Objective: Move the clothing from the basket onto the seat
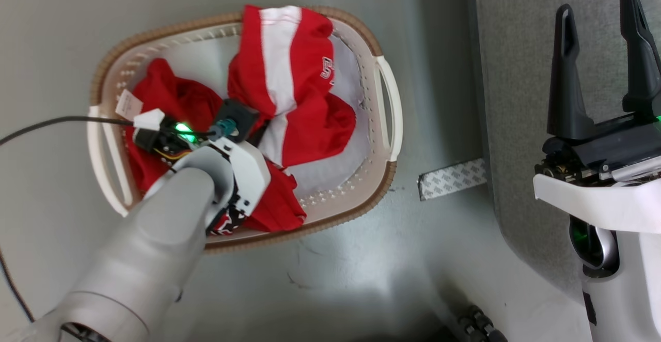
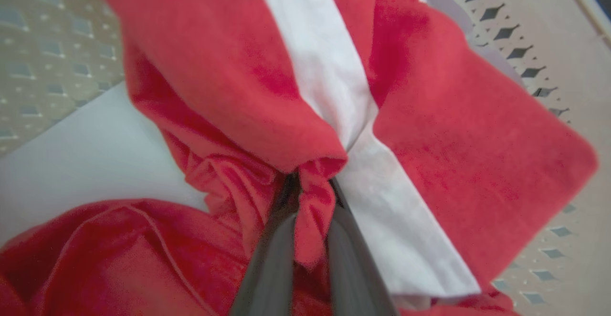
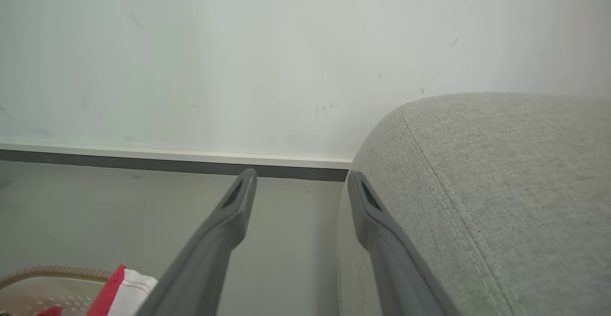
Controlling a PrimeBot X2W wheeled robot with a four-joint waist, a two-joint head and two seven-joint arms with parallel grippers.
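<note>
Now the clothing (image 1: 289,99) lies heaped in the basket (image 1: 384,89), and our left gripper (image 2: 310,187) has its jaws clamped together on a bunched fold of red cloth, right where the white stripe meets the red. We judge the step in hand to be the lift. To do it well we should rise straight up and slowly, so the pinched fold does not slip out and the light basket is not dragged along. We should get high enough that the hanging fabric clears the brown rim before we swing towards the seat (image 1: 516,99). The grip is on a small gather, so a jerk could well free it. More than one garment seems tangled here, and the pile may come up together or snag. The fabric looks soft and thin, bright red with a broad white band, some lettering near one edge and a small white tag (image 1: 128,104) at the far side of the heap. One end is draped over the basket's rim. Beneath it a plain white pad (image 2: 86,163) lines the bottom. The basket stands on the grey floor, near the light grey seat but apart from it. Our right gripper (image 1: 598,1) hangs over the seat's edge with its jaws wide apart and nothing between them.
</note>
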